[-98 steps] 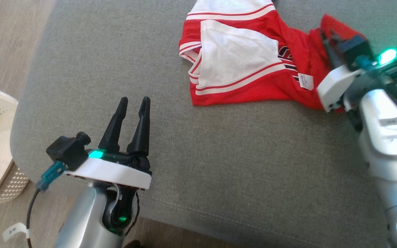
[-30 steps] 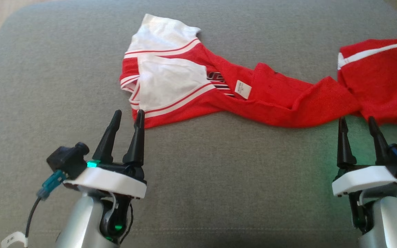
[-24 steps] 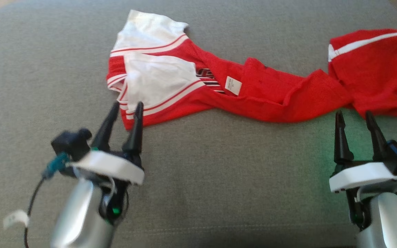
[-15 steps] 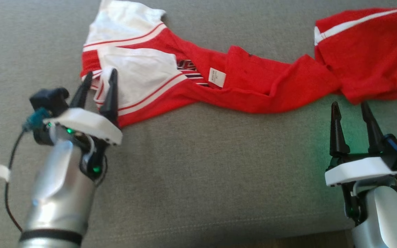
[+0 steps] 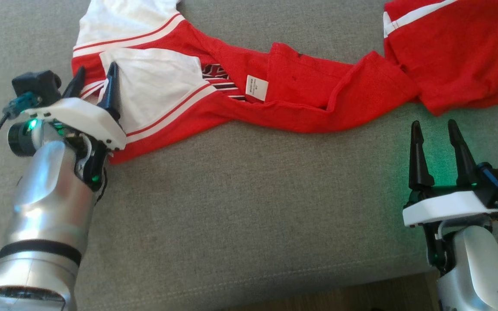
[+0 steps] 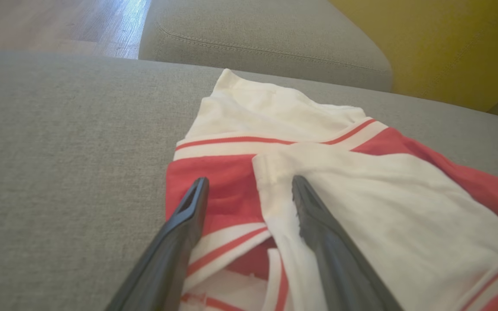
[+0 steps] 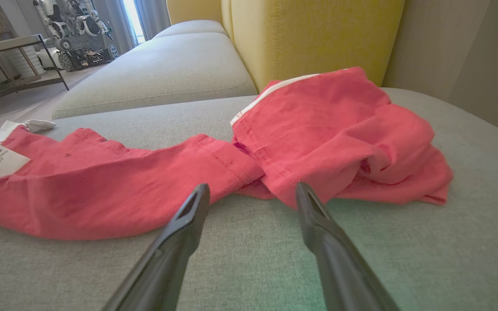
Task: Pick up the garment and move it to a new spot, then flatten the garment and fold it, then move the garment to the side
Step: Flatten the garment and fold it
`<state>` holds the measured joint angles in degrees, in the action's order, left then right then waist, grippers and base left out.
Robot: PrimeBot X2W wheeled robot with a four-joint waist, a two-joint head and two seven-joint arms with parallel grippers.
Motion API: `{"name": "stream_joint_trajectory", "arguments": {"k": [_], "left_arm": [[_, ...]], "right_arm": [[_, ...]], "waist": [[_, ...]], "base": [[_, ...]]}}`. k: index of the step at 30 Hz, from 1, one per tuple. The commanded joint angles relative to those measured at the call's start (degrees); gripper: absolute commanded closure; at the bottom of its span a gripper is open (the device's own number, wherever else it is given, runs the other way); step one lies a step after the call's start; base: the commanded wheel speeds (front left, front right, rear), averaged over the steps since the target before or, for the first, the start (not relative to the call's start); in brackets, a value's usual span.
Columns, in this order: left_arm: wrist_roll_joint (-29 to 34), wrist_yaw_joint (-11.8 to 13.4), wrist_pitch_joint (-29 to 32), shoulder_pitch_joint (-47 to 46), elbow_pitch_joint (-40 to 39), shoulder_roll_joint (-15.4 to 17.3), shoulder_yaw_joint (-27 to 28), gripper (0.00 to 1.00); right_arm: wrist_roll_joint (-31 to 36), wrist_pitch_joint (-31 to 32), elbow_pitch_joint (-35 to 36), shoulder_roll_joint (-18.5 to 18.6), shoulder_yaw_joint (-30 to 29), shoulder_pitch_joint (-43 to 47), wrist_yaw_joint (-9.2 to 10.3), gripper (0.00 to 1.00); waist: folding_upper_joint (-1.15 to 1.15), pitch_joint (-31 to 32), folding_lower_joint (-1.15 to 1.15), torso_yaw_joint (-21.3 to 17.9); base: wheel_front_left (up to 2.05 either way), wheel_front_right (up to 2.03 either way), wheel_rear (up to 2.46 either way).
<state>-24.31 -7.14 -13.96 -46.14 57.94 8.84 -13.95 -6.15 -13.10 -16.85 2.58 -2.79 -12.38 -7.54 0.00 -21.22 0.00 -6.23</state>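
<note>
Left tool (image 5: 97, 68) has its two dark fingers spread apart and holds nothing; it hangs over the white-and-red end of the garment (image 5: 301, 90); in the left wrist view one finger lies over a red band and the other over a white panel, though whether the tips press the cloth I cannot tell. Right tool (image 5: 433, 124) also has its fingers apart and empty; it sits over bare grey fabric just short of the garment's bunched red end, the tips close to the hem but apart from it. Red cloth with white panels and stripes lies strung out across the sofa cushion (image 5: 249, 207); its white part is at the robot's left, a twisted and creased red stretch runs through the middle, and a crumpled red heap with one white stripe sits at the right; a small white label (image 5: 256, 87) faces up near the middle. Behind the heap, in the right wrist view, rises a yellow backrest (image 7: 309, 34); a second grey cushion (image 7: 158, 69) lies further along.
</note>
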Motion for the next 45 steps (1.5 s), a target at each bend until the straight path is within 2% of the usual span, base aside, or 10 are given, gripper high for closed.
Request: {"name": "stream_joint_trajectory", "arguments": {"k": [1, 9, 21, 22, 23, 24, 25, 34, 40, 45], "left_arm": [[-0.1, -0.3, -0.5, -2.2, -1.1, 2.5, 1.2, 0.00], [-4.0, -0.3, -0.8, -3.8, -1.1, 2.0, -2.3, 0.00], [-8.1, -0.3, -0.9, -6.2, 1.6, 3.4, -7.7, 0.00], [-8.3, -0.3, -0.8, -6.3, 1.8, 3.4, -8.3, 0.25], [-8.6, -0.3, -0.7, -6.3, 2.1, 3.4, -8.8, 0.55], [-8.9, -0.3, -0.6, -6.4, 2.3, 3.4, -9.3, 0.94], [-9.2, -0.3, -0.6, -6.5, 2.6, 3.4, -9.8, 1.00], [-11.0, -0.3, -1.0, -6.5, 0.5, 3.7, -11.4, 1.00], [-9.6, -0.3, -1.0, -3.8, -8.0, 4.1, -8.2, 1.00], [-6.9, -0.3, -1.0, 2.7, -17.3, 3.0, -4.8, 1.00]], "right_arm": [[-0.4, -0.6, 1.3, 0.3, 1.3, -0.8, 0.05, 0.00], [-0.6, -1.2, -0.3, 0.3, 1.4, -1.5, 0.05, 0.00], [-0.5, -1.6, -1.6, 0.3, 1.7, -2.6, 0.05, 0.00], [-0.5, -1.6, -1.7, 0.3, 1.6, -2.6, 0.05, 0.00], [-0.4, -1.6, -1.7, 0.3, 1.5, -2.6, 0.05, 0.00], [-0.4, -1.6, -1.8, 0.3, 1.5, -2.7, 0.05, 0.00], [-0.3, -1.6, -1.8, 0.3, 1.4, -2.8, 0.05, 0.00], [0.1, -1.7, -2.3, 0.3, 0.9, -2.9, 0.05, 0.00], [0.7, -1.8, -1.8, 0.3, 0.1, -3.2, 0.05, 0.00], [2.8, -0.3, -0.8, 0.3, -1.1, -4.3, 0.05, 0.00]], "waist": [[0.00, -0.1, 0.00, -0.1], [0.00, -0.6, 0.00, -0.2], [0.00, -1.3, 0.00, -0.7], [0.00, -1.3, 0.00, -0.7], [0.00, -1.3, 0.00, -0.7], [0.00, -1.3, 0.00, -0.6], [0.00, -1.2, 0.00, -0.5], [0.00, 0.1, 0.00, 1.1], [0.00, 1.9, 0.00, 3.1], [0.00, 4.3, 0.00, 6.0]], "base": [[0.00, 0.00, 0.00], [0.00, 0.00, 0.00], [0.00, 0.00, 0.00], [0.00, 0.00, 0.00], [0.00, 0.00, 0.00], [0.00, 0.00, 0.00], [0.00, 0.00, 0.00], [0.00, 0.00, 0.00], [0.00, 0.00, 0.00], [0.00, 0.00, 0.00]]}}
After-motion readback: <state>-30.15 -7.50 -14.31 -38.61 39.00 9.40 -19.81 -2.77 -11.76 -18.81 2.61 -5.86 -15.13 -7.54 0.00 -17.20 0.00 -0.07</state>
